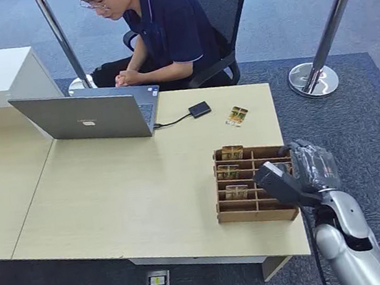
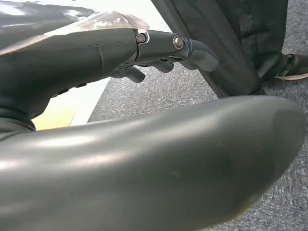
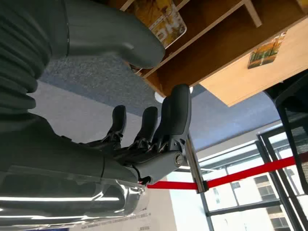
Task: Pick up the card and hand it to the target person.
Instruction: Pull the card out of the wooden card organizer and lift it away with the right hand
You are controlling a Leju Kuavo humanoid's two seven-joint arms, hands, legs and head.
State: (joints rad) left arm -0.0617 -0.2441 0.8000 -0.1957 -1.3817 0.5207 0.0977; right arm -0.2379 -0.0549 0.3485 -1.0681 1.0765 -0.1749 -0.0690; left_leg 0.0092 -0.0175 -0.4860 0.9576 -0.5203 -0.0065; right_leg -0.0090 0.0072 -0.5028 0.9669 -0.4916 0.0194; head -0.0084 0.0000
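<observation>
Hovering my right hand (image 1: 296, 176) at the right end of the wooden divider box (image 1: 251, 212), lower right of frame.
Its fingers (image 3: 171, 120) were apart, gripping nothing. Three cards (image 1: 231, 153) sat in the box's left compartments; another card (image 1: 236, 115) lay loose on the table (image 1: 129, 188) above it. My left hand (image 2: 160, 53) hung empty, fingers loosely extended.

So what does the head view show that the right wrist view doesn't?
Head view alone: the person seated behind the table, the laptop and a small black box wired to it. Right wrist view alone: the right hand's fingers close up, spread and holding nothing, and windows beyond. Both: the right hand at the wooden tray, cards in its slots, and one loose card on the table.
</observation>
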